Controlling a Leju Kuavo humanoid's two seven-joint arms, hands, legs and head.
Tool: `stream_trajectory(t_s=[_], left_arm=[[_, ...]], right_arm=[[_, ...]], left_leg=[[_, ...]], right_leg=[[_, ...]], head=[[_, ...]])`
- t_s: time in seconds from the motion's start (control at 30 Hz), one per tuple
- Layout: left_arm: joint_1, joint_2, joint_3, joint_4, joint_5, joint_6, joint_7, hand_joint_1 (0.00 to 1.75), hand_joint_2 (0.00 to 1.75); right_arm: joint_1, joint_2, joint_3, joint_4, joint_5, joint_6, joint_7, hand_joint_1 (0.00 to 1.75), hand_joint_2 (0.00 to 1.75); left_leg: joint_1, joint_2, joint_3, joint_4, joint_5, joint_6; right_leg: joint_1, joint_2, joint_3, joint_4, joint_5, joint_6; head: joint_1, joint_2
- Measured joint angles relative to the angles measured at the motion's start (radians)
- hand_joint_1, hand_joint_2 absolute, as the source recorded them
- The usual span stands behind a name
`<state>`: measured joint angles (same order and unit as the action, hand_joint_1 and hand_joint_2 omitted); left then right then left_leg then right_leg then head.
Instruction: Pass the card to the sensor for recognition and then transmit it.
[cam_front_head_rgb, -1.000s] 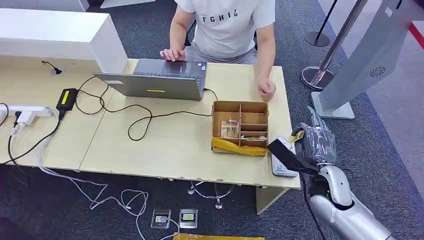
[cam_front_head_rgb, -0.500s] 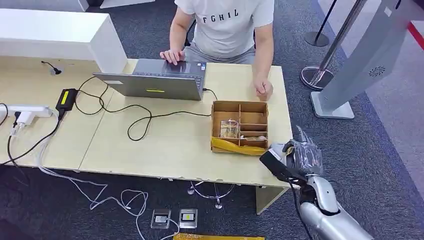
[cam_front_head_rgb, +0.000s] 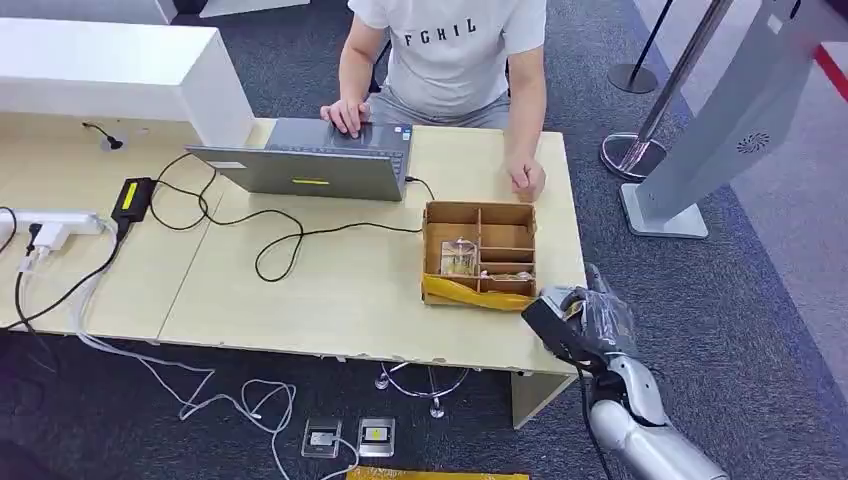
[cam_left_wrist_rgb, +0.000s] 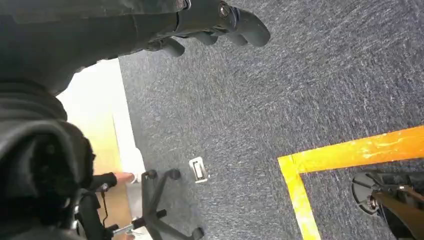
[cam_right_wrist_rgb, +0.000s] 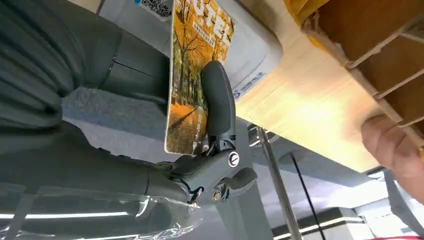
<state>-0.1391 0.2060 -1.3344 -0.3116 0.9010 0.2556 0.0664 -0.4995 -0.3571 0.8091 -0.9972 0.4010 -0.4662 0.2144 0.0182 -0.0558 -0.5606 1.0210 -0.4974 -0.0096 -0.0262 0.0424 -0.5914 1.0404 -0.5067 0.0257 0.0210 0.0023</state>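
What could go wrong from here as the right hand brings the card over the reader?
1. The right hand pins the card mostly under its thumb, with much of the card sticking out unsupported; a nudge against the white reader might slip or tilt it.
2. The reader sits at the table edge beside the cardboard box, so the hand could knock either.

left hand fingers extended at top, grey carpet, yellow floor tape lower right, chair base lower left.
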Motion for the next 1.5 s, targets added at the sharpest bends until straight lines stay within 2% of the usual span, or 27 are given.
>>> stream_trajectory(t_s=[0.13, 0.27, 0.53, 0.67, 0.77, 0.9, 1.0, 1.2, 1.5], left_arm=[[0.000, -0.001, 0.000, 0.000, 0.000, 0.000, 0.003, 0.00, 0.00], [0.001, -0.002, 0.001, 0.000, 0.018, 0.015, 0.003, 0.00, 0.00], [0.002, -0.001, 0.002, 0.000, 0.019, 0.013, 0.011, 0.00, 0.00], [0.004, 0.002, 0.002, -0.001, 0.009, 0.005, 0.014, 0.00, 0.00], [0.004, 0.003, 0.001, -0.001, -0.009, 0.006, 0.008, 0.00, 0.00], [0.004, 0.009, 0.000, -0.001, -0.035, 0.016, -0.004, 0.00, 0.00], [0.003, 0.013, 0.000, -0.002, -0.045, 0.004, -0.004, 0.00, 0.00], [0.002, 0.015, -0.001, -0.002, -0.060, -0.011, -0.011, 0.00, 0.00], [0.002, 0.018, -0.003, -0.002, -0.069, -0.037, -0.026, 0.00, 0.00]], right_arm=[[0.000, 0.005, -0.010, 0.015, -0.011, 0.000, -0.008, 1.75, 1.75], [0.002, 0.013, -0.027, 0.029, -0.092, -0.015, -0.037, 1.75, 1.75], [0.002, 0.013, -0.057, 0.040, -0.166, -0.041, -0.054, 1.75, 1.75], [-0.008, 0.007, -0.091, 0.000, -0.323, -0.032, -0.056, 1.75, 1.75], [-0.048, -0.008, -0.111, -0.074, -0.407, -0.027, -0.015, 1.75, 1.75], [-0.109, -0.035, -0.115, -0.171, -0.397, -0.033, 0.068, 1.75, 1.75], [-0.140, -0.047, -0.114, -0.224, -0.357, -0.038, 0.101, 1.75, 1.75], [-0.192, -0.047, -0.102, -0.286, -0.297, -0.026, 0.112, 1.75, 1.75], [-0.217, -0.026, -0.067, -0.299, -0.269, -0.003, 0.110, 1.75, 1.75]], left_leg=[[0.000, 0.000, 0.000, 0.000, 0.000, 0.000], [0.000, 0.001, 0.001, 0.000, 0.000, 0.000], [0.000, 0.002, 0.001, 0.000, 0.000, 0.000], [0.000, 0.003, 0.001, 0.000, 0.000, 0.000], [0.000, 0.003, 0.001, 0.000, 0.000, 0.000], [0.000, 0.004, 0.001, 0.000, 0.000, 0.000], [0.000, 0.004, 0.001, 0.000, 0.000, 0.000], [0.000, 0.004, 0.001, 0.000, 0.000, 0.000], [0.000, 0.004, 0.000, 0.000, 0.000, 0.000]], right_leg=[[0.000, 0.000, 0.000, 0.000, 0.000, 0.000], [0.000, 0.000, 0.000, 0.000, 0.000, 0.000], [0.000, 0.002, 0.000, 0.000, 0.001, 0.000], [0.000, 0.003, 0.000, 0.000, 0.002, 0.000], [0.000, 0.005, 0.000, 0.000, 0.003, -0.001], [0.000, 0.005, 0.000, 0.000, 0.003, -0.001], [0.000, 0.005, 0.000, 0.000, 0.003, -0.001], [0.000, 0.005, -0.001, 0.000, 0.002, -0.001], [0.000, 0.005, -0.001, 0.000, 0.002, -0.001]], head=[[0.000, 0.000], [0.000, 0.000], [0.000, 0.000], [0.000, 0.000], [0.000, 0.000], [0.000, 0.000], [-0.001, 0.000], [0.000, 0.000], [0.000, 0.000]])
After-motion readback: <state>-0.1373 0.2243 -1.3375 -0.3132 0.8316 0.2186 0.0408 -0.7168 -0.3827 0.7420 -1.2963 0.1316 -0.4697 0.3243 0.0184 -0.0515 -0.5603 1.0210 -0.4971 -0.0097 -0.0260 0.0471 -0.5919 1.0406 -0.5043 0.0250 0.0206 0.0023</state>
